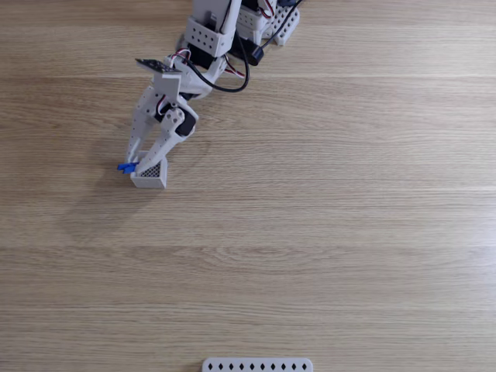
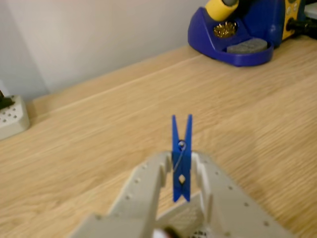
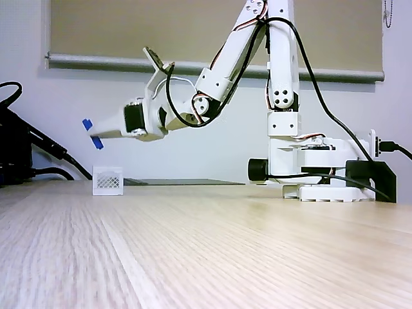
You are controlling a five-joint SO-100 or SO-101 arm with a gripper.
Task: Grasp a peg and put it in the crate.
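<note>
The blue peg (image 1: 125,167) is pinched in my gripper (image 1: 133,164), which is shut on it. In a fixed view from the side, the peg (image 3: 91,134) hangs in the air above and slightly left of the white crate (image 3: 107,180), clear of its rim, with the gripper (image 3: 98,134) angled down towards it. Seen from above, the crate (image 1: 151,179) sits just right of the peg, partly under the fingers. In the wrist view the peg (image 2: 181,158) stands upright between the two pale fingers (image 2: 148,183) of the gripper (image 2: 181,168).
A flat white strip with a row of holes (image 1: 257,365) lies at the near table edge. The arm's base (image 3: 322,174) stands at the right. A blue tool stand (image 2: 237,34) and a white perforated block (image 2: 12,116) sit at the table's far side. Dark cables (image 3: 26,154) hang left.
</note>
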